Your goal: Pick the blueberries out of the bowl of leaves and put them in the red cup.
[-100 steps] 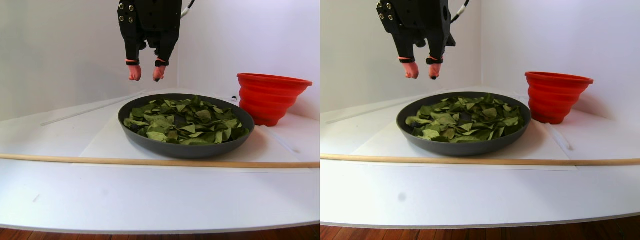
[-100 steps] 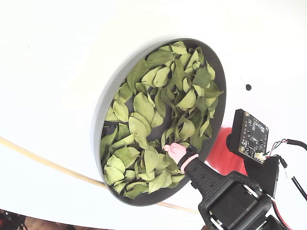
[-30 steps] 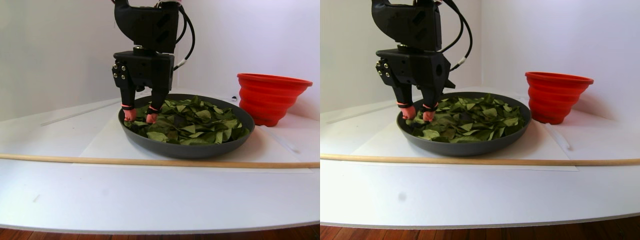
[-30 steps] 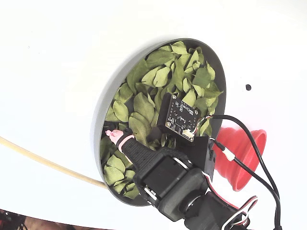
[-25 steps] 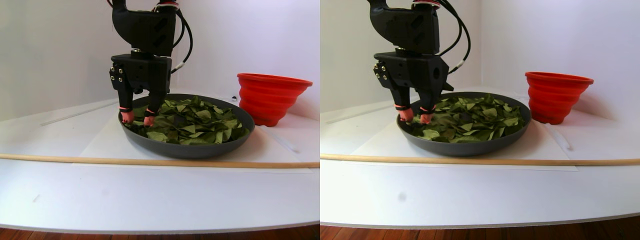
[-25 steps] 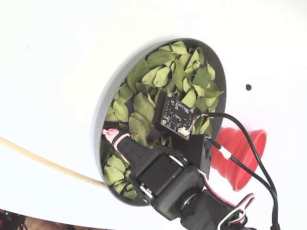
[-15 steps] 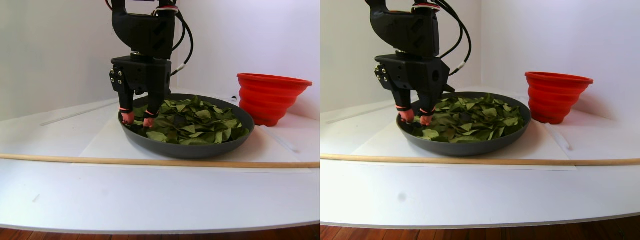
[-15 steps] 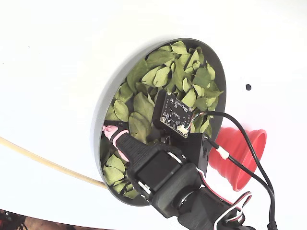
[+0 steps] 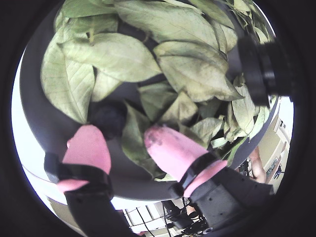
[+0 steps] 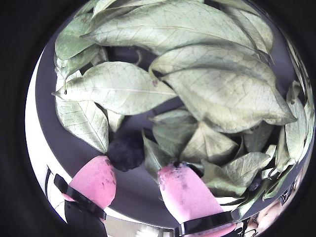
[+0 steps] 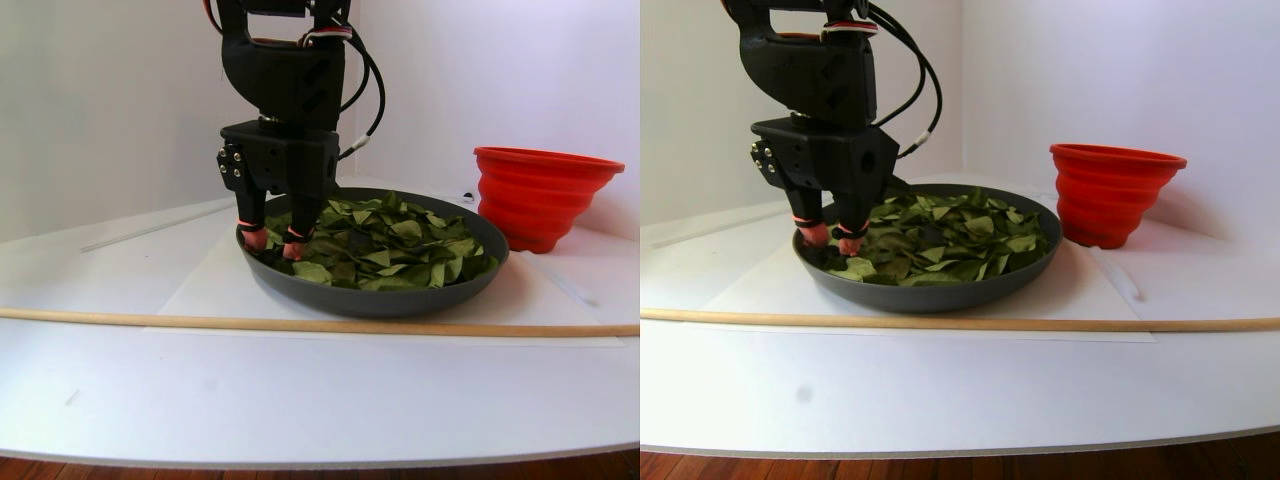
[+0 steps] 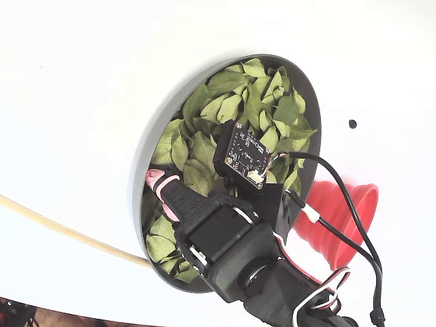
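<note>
In both wrist views a dark blueberry point(image 9: 108, 118) point(image 10: 126, 152) lies on the bowl's grey floor point(image 10: 148, 118) beside the leaves point(image 10: 197, 94), close to the left pink fingertip. My gripper point(image 9: 129, 143) point(image 10: 138, 185) is open, its fingertips down on either side of the berry and a small leaf. The stereo pair view has the gripper point(image 11: 270, 243) dipped into the left side of the bowl point(image 11: 370, 300). The red cup point(image 11: 540, 195) stands behind the bowl on the right. In the fixed view one pink fingertip point(image 12: 153, 178) shows at the bowl's rim; the arm hides part of the other.
A thin wooden rod point(image 11: 300, 323) lies across the table in front of the bowl. In the fixed view a flat black dot point(image 12: 352, 124) marks the white table beyond the bowl, and the red cup point(image 12: 340, 218) sits partly under the arm's cables.
The gripper has come down from high above the bowl into its left edge. Over the last second it sank a little lower among the leaves, fingers still apart.
</note>
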### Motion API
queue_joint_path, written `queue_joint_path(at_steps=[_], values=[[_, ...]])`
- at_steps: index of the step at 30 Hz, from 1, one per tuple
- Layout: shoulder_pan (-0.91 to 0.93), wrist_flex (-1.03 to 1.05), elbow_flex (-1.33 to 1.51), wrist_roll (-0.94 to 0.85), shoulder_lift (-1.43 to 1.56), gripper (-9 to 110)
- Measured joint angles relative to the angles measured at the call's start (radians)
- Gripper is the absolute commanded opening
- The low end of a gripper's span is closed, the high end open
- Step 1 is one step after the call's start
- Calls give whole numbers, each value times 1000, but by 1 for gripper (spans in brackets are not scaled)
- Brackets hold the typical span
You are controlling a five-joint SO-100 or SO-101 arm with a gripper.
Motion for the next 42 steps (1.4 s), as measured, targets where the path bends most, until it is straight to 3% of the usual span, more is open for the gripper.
queue_joint_path(at_steps=[23, 42], values=[[-6, -71, -17, 25, -89, 17], [-20, -89, 2, 25, -126, 11]])
